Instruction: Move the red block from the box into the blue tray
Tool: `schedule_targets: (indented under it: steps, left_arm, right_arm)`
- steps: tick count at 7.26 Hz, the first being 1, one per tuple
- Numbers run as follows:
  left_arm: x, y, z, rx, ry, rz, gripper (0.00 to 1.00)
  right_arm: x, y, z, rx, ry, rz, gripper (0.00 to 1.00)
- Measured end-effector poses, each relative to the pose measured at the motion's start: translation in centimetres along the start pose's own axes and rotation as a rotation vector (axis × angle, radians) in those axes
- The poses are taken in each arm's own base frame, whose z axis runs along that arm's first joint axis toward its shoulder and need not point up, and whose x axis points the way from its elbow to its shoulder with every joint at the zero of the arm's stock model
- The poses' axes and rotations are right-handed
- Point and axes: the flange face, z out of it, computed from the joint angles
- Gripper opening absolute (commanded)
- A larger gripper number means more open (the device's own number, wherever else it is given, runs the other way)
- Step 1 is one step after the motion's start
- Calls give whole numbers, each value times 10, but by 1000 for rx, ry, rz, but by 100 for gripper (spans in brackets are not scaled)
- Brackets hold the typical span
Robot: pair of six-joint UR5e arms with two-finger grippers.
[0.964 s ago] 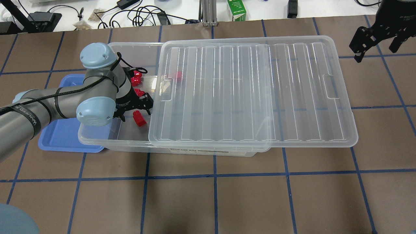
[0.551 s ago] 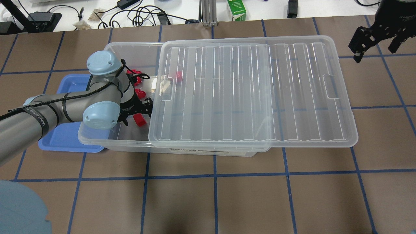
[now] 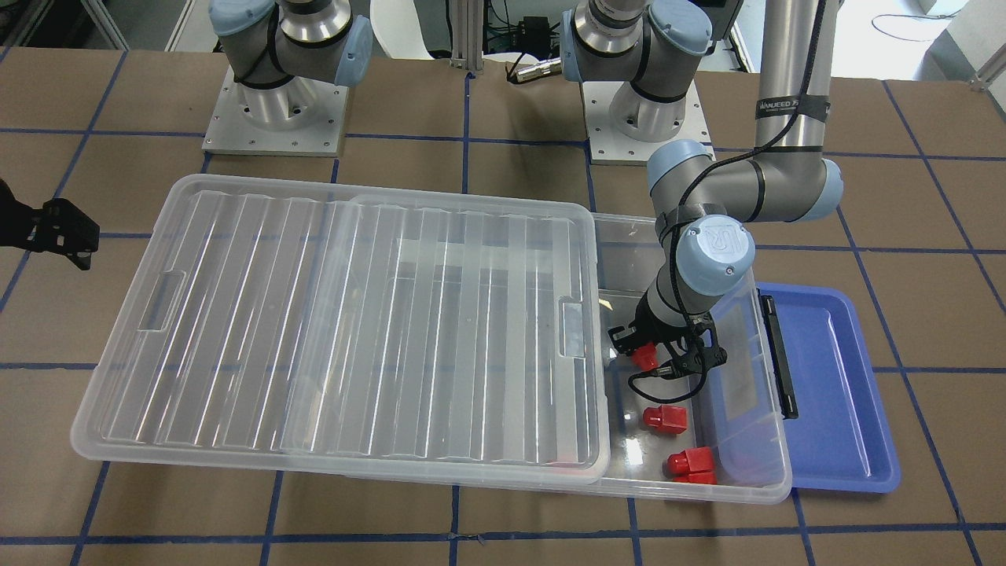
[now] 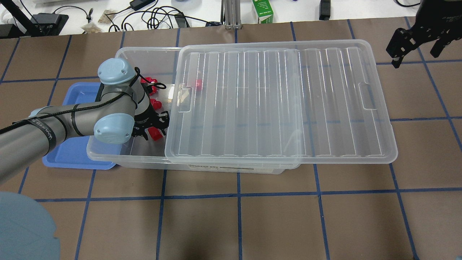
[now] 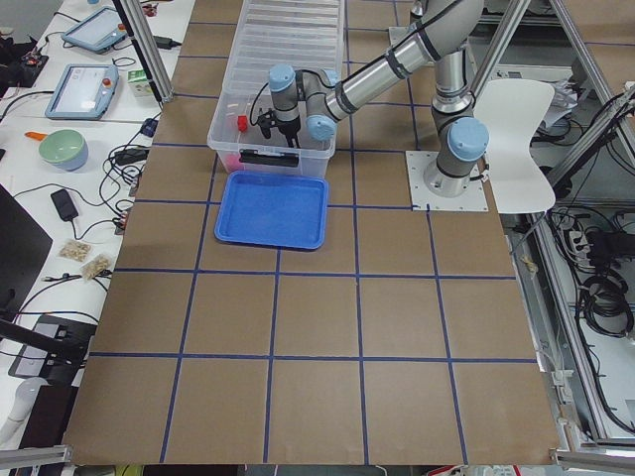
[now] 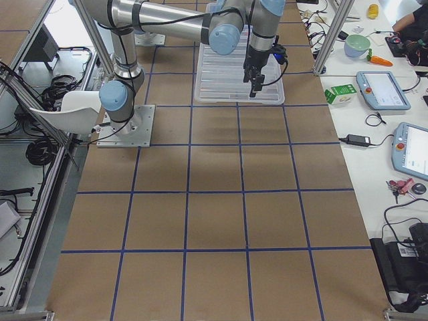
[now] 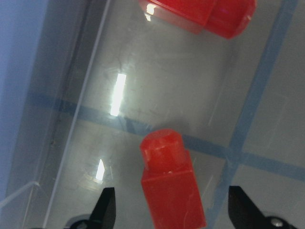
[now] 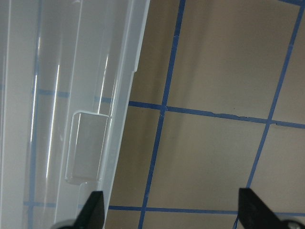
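Note:
My left gripper (image 4: 154, 127) is down inside the open end of the clear box (image 4: 144, 59). It is open, and its jaws stand either side of a red block (image 7: 171, 186), which lies on the box floor with its stub pointing away. The same block shows in the overhead view (image 4: 156, 134) and the front view (image 3: 644, 358). The blue tray (image 4: 72, 153) lies against the box's latch end and looks empty. My right gripper (image 4: 415, 50) is open and empty, above the table beyond the lid's far end.
The ribbed lid (image 4: 281, 101) lies slid sideways over most of the box, overhanging its right end. More red blocks (image 3: 665, 418) (image 3: 692, 464) lie on the box floor, and one (image 4: 198, 83) is under the lid. The black latch (image 3: 778, 354) sits between box and tray.
My left gripper came straight down over the red block, which now lies between its open jaws. The right gripper has hardly moved.

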Motion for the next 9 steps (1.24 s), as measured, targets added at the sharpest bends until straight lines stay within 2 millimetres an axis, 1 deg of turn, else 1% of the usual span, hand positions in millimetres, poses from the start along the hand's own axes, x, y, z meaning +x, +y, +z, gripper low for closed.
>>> schedule_targets:
  steps: [1,2,3,4,7,8,9]
  left_arm:
    - [1,-1,-6,10,2,3,0]
    - [2,-2,-22,29,5,7,0]
    - [4,-3,-45,37,6,11,0]
    - [4,-4,-73,32,3,13,0]
    - [-1,-7,-170,-2,-27,41,0]
    - [-10,-9,-194,-6,-68,86,0]
    - [-27,-15,-208,-7,-108,130,0]
  right_arm:
    - [-1,0,-1,1,2,2,100]
    - [-1,0,1,-6,3,5,100]
    - [-1,1,3,-11,4,8,100]
    - [-1,1,1,-7,2,13,100]
    - [-3,1,-1,2,-4,21,100]
    - [-4,1,0,1,-5,22,100]
    - [-5,2,1,-4,-8,20,100]
